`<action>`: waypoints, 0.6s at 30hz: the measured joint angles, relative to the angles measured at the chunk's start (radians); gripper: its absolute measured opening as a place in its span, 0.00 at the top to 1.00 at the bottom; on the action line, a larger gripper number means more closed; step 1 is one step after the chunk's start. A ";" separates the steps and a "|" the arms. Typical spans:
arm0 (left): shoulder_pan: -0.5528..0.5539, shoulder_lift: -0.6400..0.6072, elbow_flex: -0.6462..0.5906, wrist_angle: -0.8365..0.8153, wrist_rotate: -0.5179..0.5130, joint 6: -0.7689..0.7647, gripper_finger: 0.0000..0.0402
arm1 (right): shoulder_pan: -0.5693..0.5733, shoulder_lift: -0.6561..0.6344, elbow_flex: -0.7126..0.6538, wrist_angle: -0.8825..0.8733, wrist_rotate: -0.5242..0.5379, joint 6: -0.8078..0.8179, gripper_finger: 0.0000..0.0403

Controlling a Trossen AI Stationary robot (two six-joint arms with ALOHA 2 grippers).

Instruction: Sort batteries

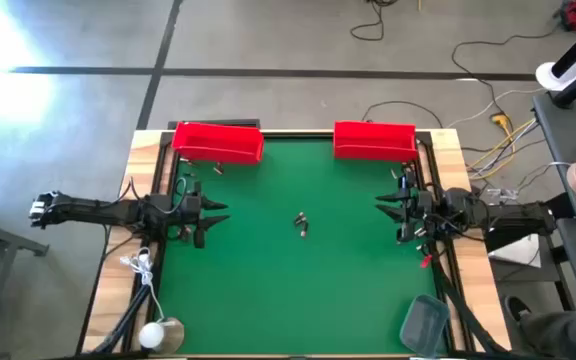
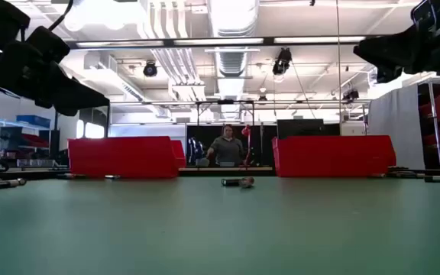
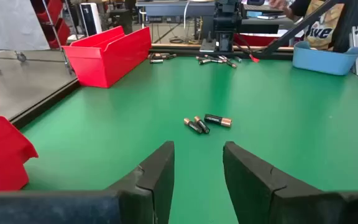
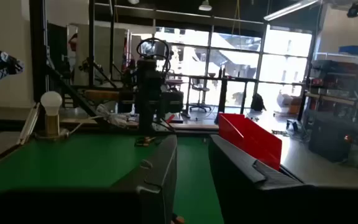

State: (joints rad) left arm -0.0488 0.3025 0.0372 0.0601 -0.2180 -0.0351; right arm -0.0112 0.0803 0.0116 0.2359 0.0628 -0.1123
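- Green mat [image 1: 268, 290] on table; workshop behind, person seated far off.
- Left gripper [image 1: 211, 213] at left edge, raised, fingers apart, empty.
- Advance to batteries [image 1: 301, 224] at mat centre: three lying touching; take the outermost one only, jaws across its width.
- Loose batteries [image 3: 216, 60] also by right arm's base.
- Left bin [image 1: 218, 142], right bin [image 1: 374, 140] at far edge: contents hidden.
- Tray [image 1: 424, 322], near right corner: appears empty.
- Right gripper [image 1: 390, 208] at right edge, raised, fingers slightly apart, empty.
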 joint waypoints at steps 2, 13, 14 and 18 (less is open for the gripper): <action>0.000 0.000 0.000 0.000 0.000 0.000 0.71 | 0.000 0.000 0.000 0.000 0.000 0.000 0.79; 0.000 0.000 0.000 0.000 0.000 0.000 0.71 | 0.000 0.000 0.000 0.000 0.000 0.000 0.85; 0.000 0.000 0.000 0.000 0.000 0.000 0.71 | 0.000 0.000 0.000 0.000 0.000 0.000 0.85; 0.000 0.000 0.000 0.000 0.000 0.000 0.71 | 0.000 0.000 0.000 0.000 0.000 0.000 0.85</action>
State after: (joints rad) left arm -0.0488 0.3026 0.0369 0.0599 -0.2177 -0.0350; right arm -0.0109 0.0799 0.0113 0.2359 0.0631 -0.1123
